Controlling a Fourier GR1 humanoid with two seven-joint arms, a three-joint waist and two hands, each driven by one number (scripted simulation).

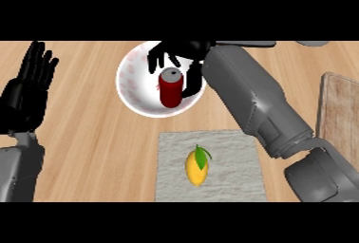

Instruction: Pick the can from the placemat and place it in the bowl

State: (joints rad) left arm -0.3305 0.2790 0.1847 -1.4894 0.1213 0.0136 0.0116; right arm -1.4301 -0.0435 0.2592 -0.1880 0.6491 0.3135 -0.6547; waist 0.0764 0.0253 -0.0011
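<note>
Right forearm [252, 95] foreground | right hand [179, 52] curled round can [170, 90] | can over bowl [133, 90]

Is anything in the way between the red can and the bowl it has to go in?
No, nothing visible. The can is already over the white bowl, held by the right hand with its fingers curled round it. The mango lies apart, on the placemat.

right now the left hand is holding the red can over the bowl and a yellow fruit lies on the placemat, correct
No: in the head view the right hand holds the red can over the bowl; the yellow fruit does lie on the placemat.
</note>
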